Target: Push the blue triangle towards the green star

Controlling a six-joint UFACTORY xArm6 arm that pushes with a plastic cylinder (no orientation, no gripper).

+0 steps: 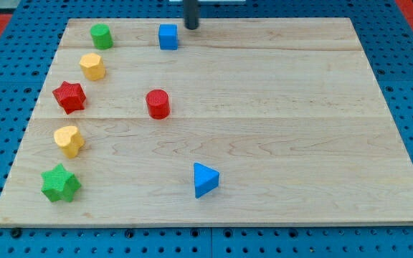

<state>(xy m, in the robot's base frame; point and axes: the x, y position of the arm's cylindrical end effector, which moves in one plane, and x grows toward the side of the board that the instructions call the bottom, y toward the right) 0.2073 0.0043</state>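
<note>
The blue triangle point(205, 179) lies on the wooden board point(285, 122) near the view's bottom, a little left of centre. The green star point(61, 183) sits at the bottom left corner, well to the triangle's left. My tip point(191, 26) is at the board's top edge, just right of the blue cube point(168, 36), far above the triangle and touching no block.
Down the left side stand a green cylinder point(101, 36), a yellow hexagon point(92, 66), a red star point(69, 96) and a yellow heart point(69, 140). A red cylinder point(158, 104) stands left of centre. Blue pegboard surrounds the board.
</note>
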